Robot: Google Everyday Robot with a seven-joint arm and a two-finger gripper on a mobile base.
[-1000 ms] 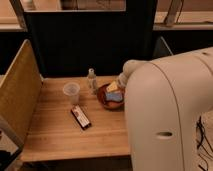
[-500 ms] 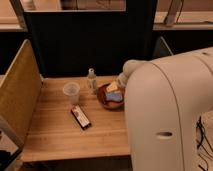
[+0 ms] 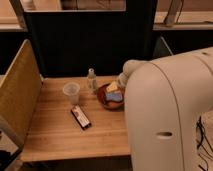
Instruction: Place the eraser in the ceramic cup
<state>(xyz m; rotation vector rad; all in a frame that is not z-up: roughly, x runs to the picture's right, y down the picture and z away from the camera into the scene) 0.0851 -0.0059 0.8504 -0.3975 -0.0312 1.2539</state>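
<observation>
**Inspector A:** Materials on the counter [image 3: 52,137]?

**Inspector B:** The counter was pale wood in plank strips, with a tan panel [image 3: 20,95] standing along its left edge. The eraser [image 3: 80,117] was a flat black rectangular bar lying on the bare wood near the middle. The ceramic cup [image 3: 71,93] was a pale, slightly see-through tapered tumbler, upright, wider at the rim and without a handle. It stood just beyond the eraser's far end, apart from it.

**A:** Any labels?

**B:** Red and white marks showed on the eraser's top face. No writing could be read.

**A:** Its long axis?

**B:** Diagonal, far end toward the left and the cup, near end toward the right.

**A:** Other items?

**B:** A slim clear bottle [image 3: 91,80] stood right of the cup. A reddish-brown bowl [image 3: 102,97] beside it held a blue block [image 3: 114,97] and a yellow block [image 3: 113,86].

**A:** The gripper?

**B:** It was hidden behind the arm's smooth white casing [image 3: 165,110], which filled the right side by the bowl. Its fingers were apart and held nothing.
</observation>
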